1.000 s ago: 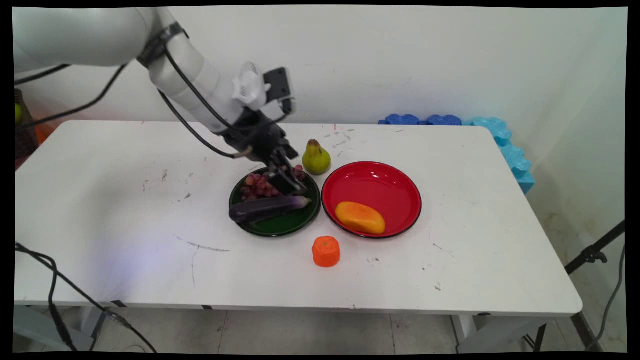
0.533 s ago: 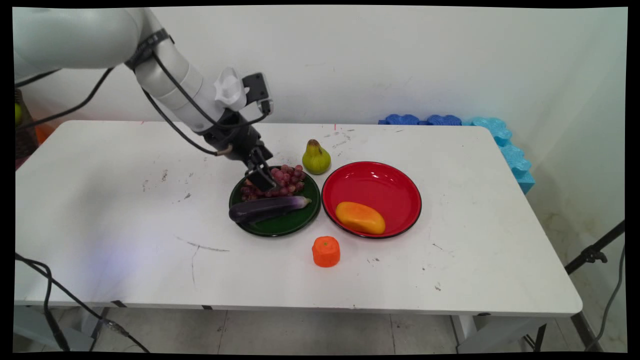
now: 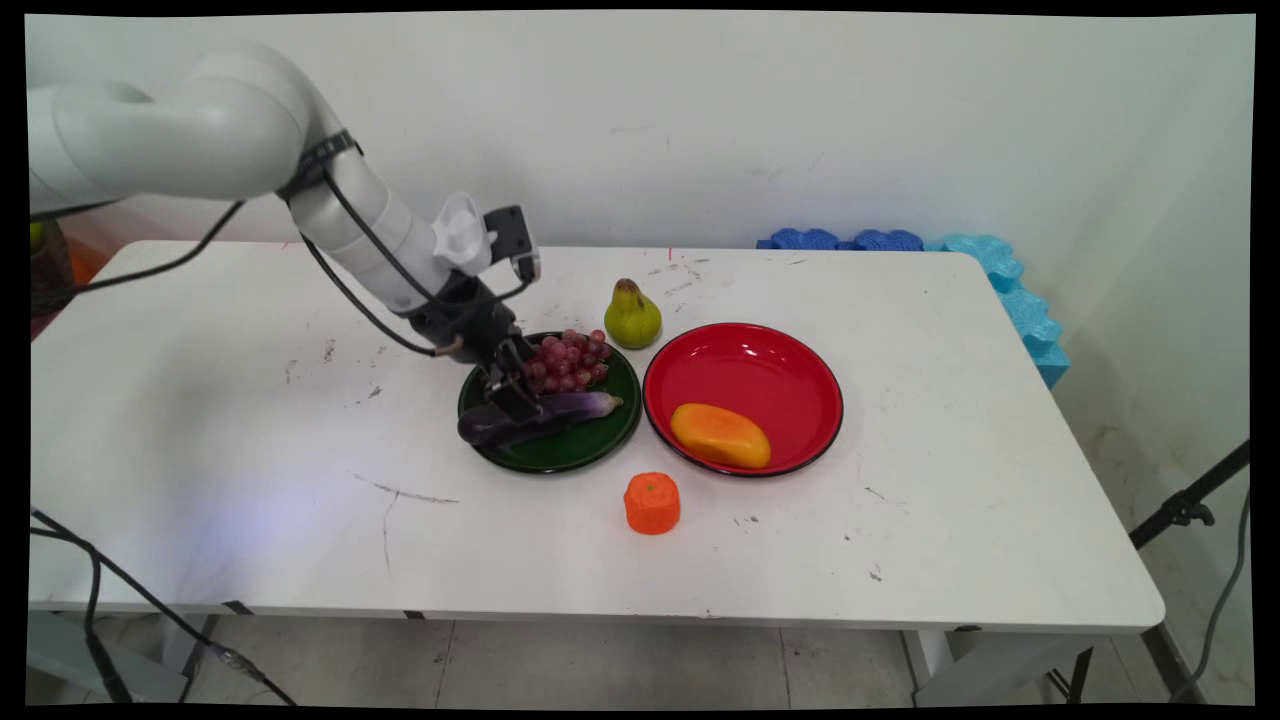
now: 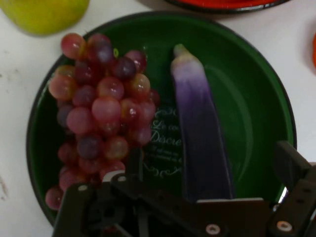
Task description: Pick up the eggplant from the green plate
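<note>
The arm (image 3: 240,140) was made of rounded white links, ringed by a black strap. Black cables (image 3: 370,300) were run along it. A black gripper (image 4: 207,197) of jointed linkage, studded with small silver screws, was fitted.

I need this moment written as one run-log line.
gripper: open, astride eggplant | green plate: eggplant, grapes | beside: pear

I count two plates, one green plate (image 3: 600,447) and one red plate (image 3: 745,360), one eggplant (image 3: 570,408), one grape bunch (image 3: 565,360), one pear (image 3: 632,315), one mango (image 3: 720,435), one orange (image 3: 652,502)
</note>
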`<state>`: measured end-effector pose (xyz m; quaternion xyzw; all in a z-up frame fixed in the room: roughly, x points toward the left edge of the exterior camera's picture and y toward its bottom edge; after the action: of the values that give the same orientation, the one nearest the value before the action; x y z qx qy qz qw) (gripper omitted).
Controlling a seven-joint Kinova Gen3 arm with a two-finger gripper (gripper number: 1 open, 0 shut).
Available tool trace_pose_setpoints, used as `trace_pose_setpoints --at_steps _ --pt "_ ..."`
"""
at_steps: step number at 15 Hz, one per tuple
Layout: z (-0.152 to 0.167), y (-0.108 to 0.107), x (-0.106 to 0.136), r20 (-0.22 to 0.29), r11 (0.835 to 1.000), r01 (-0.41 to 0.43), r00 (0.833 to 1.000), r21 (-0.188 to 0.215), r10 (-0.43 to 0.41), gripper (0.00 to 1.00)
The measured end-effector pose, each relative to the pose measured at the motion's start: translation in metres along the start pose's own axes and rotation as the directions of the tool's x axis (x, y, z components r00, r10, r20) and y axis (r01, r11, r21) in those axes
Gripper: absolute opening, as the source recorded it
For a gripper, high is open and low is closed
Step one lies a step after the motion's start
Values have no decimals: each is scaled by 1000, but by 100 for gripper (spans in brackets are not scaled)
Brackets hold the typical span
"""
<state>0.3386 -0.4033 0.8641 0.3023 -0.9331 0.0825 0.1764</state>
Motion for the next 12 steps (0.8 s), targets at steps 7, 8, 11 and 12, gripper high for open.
trace_pose_setpoints --at_steps 7,8,11,12 --pt "23 -1 -12 11 1000 -3 1000 -10 3 100" --pt "26 -1 -13 11 1000 -4 1000 -11 4 100" --pt "29 0 -14 7 1000 -10 1000 -14 10 0" --pt "30 0 -14 5 1000 -13 1000 -16 13 0"
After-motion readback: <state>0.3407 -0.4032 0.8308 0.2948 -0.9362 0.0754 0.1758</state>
